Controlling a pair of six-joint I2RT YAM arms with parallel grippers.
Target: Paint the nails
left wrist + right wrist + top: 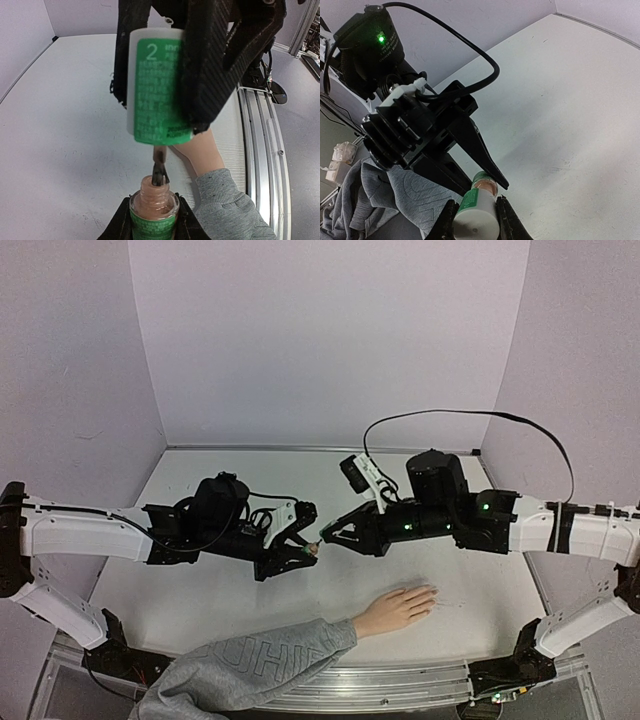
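Note:
My left gripper (304, 537) is shut on a small glass bottle (154, 212) of pinkish-tan polish with a green label, held upright above the table. My right gripper (333, 533) is shut on the bottle's white cap (156, 85), also green-labelled. The cap's dark brush (160, 174) hangs with its tip in the bottle's open neck. In the right wrist view the cap (478, 220) sits between my fingers, just over the bottle neck (485, 185). The flesh-coloured mannequin hand (398, 608) lies flat on the table, near and right of both grippers. Its nails (431, 592) are too small to make out.
The grey sweatshirt sleeve (250, 668) runs from the hand to the table's near edge. A metal rail (257, 135) borders that edge. A black cable (470, 415) loops above the right arm. Lilac walls enclose the white table (220, 480) on three sides.

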